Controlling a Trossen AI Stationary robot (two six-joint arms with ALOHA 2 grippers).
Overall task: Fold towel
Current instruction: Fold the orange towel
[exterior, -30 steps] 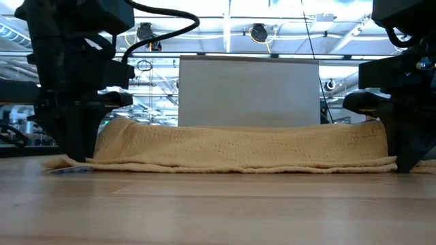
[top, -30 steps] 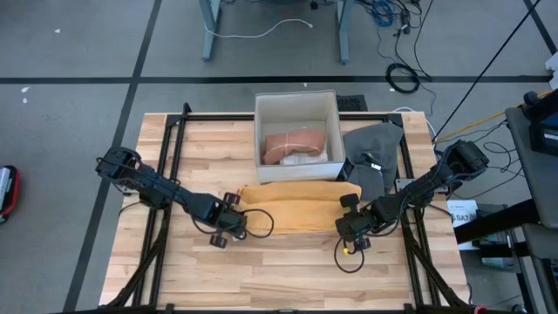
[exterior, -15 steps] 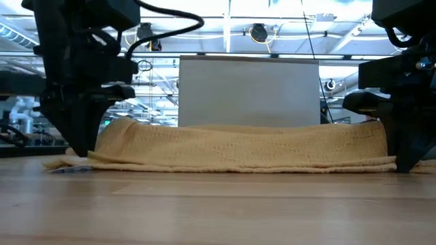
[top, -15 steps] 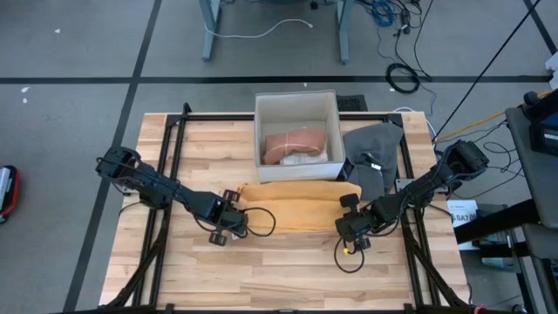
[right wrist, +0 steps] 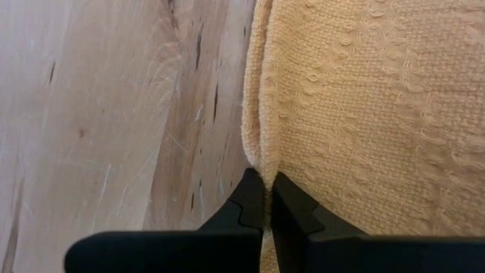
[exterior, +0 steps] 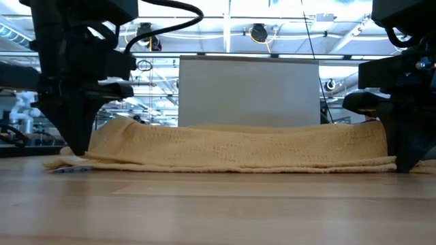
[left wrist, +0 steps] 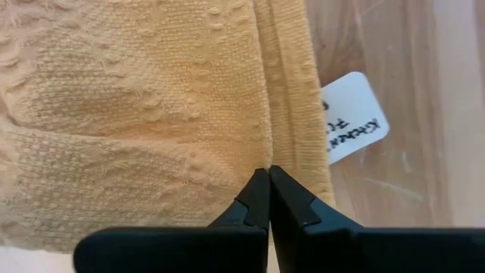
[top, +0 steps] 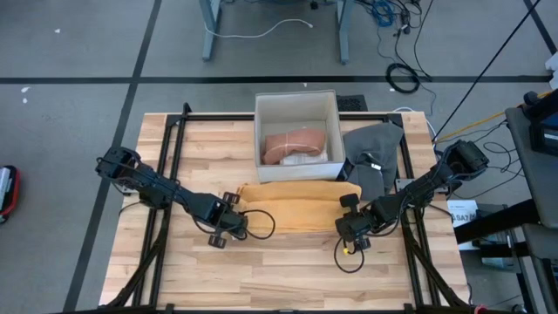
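A yellow towel (top: 292,208) lies folded into a long strip across the middle of the wooden table (top: 288,279). In the low view it is a low ridge (exterior: 245,146). My left gripper (top: 228,228) stands over its near left corner, shut on the cloth (left wrist: 268,173). My right gripper (top: 353,231) is shut on the near right corner (right wrist: 265,178). A white tag (left wrist: 352,125) sticks out from under the towel's near hem, by its left end, onto the wood. My left gripper pinches the towel just inside its near hem, by the left end (left wrist: 261,155), with the tips of its two fingers, which point steeply down from above. How many layers it has, I cannot tell. The towel lies slack on the table. My right gripper pinches the towel's near edge, by the right end (right wrist: 256,159), between its two fingers, and the hem runs in between the tips. The fingers come from above, pointing steeply down. The cloth rests flat on the table.
A white bin (top: 296,105) holding a folded pink cloth (top: 292,144) stands right behind the towel. A grey cloth (top: 375,153) lies at the back right. A black frame (top: 166,166) runs along the table's sides. Bare wood (top: 288,270) lies in front of the towel.
My left gripper has shut on the towel's left end. In the low view its fingers have drawn together to a narrow point. The towel and my right gripper have stayed where they were.
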